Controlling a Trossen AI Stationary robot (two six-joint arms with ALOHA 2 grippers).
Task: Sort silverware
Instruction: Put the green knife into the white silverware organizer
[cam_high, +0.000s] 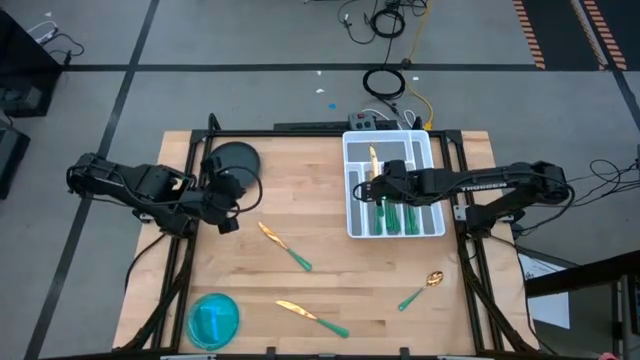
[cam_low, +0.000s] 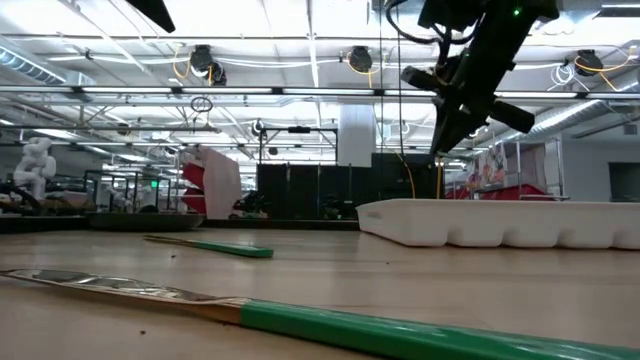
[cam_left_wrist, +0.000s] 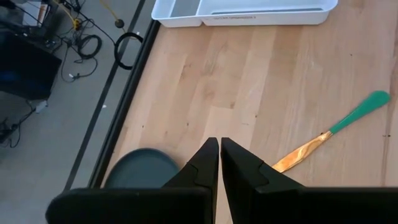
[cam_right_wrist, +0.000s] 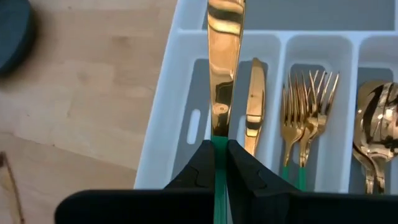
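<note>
The silverware has gold heads and green handles. My right gripper (cam_high: 378, 185) hangs over the white slotted tray (cam_high: 432, 160), shut on a knife (cam_right_wrist: 225, 56) whose blade is above the tray's left slot. In that slot lies another knife (cam_right_wrist: 253, 106), with forks (cam_right_wrist: 308, 112) and spoons (cam_right_wrist: 373, 124) in the slots beside it. On the table lie two knives (cam_high: 285, 247) (cam_high: 312, 317) and a spoon (cam_high: 422, 290). My left gripper (cam_left_wrist: 219, 155) hovers shut and empty at the table's left, beside a dark plate (cam_high: 235, 160). My right gripper pinches the knife's green handle (cam_right_wrist: 217, 146) between its two fingers, right where the gold blade begins. The fingers come slanting down from the table's right side. The blade reaches out past the fingertips, and the knife hangs clear above the tray.
A blue bowl (cam_high: 213, 320) stands near the front left corner. The tray's far section (cam_right_wrist: 311, 12) holds nothing that shows. Bare wood lies between the tray and the left arm. Cables and a power box (cam_high: 368, 122) lie beyond the far edge.
</note>
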